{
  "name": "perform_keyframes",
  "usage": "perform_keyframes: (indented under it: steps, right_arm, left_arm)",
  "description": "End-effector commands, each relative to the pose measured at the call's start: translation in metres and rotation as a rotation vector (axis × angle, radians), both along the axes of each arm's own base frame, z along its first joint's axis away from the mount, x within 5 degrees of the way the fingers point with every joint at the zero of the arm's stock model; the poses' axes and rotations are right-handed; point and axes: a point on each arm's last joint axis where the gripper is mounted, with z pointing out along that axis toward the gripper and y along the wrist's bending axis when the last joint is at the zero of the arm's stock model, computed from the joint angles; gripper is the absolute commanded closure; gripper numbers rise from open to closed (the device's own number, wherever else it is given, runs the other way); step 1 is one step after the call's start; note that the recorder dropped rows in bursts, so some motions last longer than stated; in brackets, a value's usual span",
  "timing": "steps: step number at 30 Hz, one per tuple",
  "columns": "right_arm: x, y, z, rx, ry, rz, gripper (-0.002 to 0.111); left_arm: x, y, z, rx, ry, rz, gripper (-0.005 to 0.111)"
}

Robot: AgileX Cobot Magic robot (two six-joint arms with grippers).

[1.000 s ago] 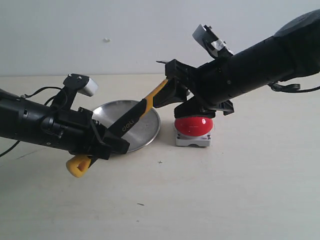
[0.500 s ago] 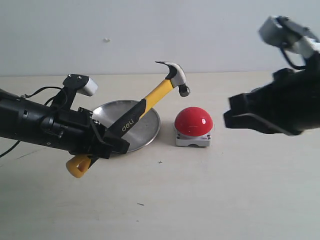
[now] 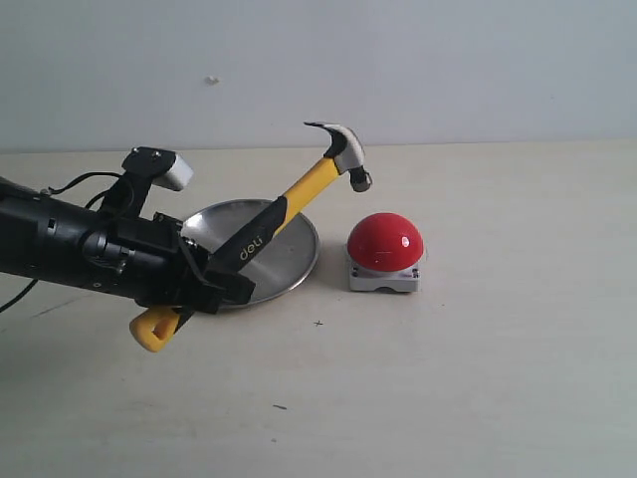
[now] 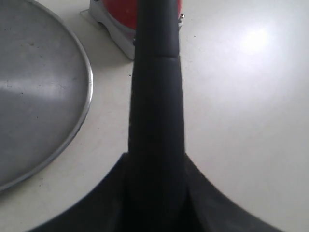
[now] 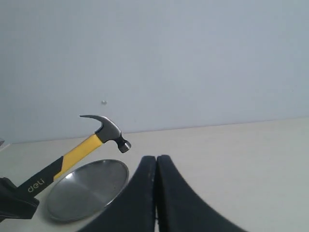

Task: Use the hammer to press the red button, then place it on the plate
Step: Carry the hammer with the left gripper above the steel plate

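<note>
Left pincer: clamped on the hammer, narrowed to the width of the grip, at the lower end of the black rubber section.
Hammer: held tilted, rising away from the left pincer. The white lettering sits just past the jaws, and the yellow shaft and dark head are farthest out and highest.
Hammer butt: the yellow end sticks out behind the left pincer, low over the worktop. Whether it touches the surface cannot be told.
Hammer head: in the air, well out from the left pincer, with the claw pointing back and up and the striking face pointing down and forward. It is clear of the red button.
Plate: flat on the worktop just beside the left pincer. The hammer handle crosses above its near part, and nothing lies in it.
Red button: beyond the plate as seen from the left pincer, near the plate's rim but apart from it. Its dome sits on the grey square base, lower than the hammer head. In the left wrist view the handle partly hides it.
Right pincer: jaws pressed flat together with nothing between them. It is out of the exterior view, and the hammer head and the plate lie well ahead of it.
Wall: plain and pale, behind the far edge of the worktop.
</note>
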Motion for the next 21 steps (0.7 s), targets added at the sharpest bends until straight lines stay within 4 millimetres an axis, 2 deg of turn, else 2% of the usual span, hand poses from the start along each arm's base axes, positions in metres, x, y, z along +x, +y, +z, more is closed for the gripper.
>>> perform_keyframes:
  steps: [1, 6, 15, 21]
  right_arm:
    - [0.000, 0.000, -0.009, -0.002, 0.019, -0.001, 0.108]
    - [0.000, 0.000, -0.009, 0.017, 0.026, 0.000, 0.108]
    - [-0.002, 0.006, -0.007, 0.373, 0.075, 0.042, 0.108]
    - [-0.002, 0.006, -0.007, 0.395, 0.079, 0.045, 0.108]
  left_arm:
    - [0.000, -0.002, 0.010, -0.042, -0.019, 0.006, 0.107]
    - [0.002, 0.001, 0.013, -0.028, -0.040, 0.047, 0.107]
    - [0.000, 0.005, 0.035, -0.077, -0.053, 0.138, 0.107]
    - [-0.002, 0.011, 0.044, -0.040, -0.051, 0.208, 0.107]
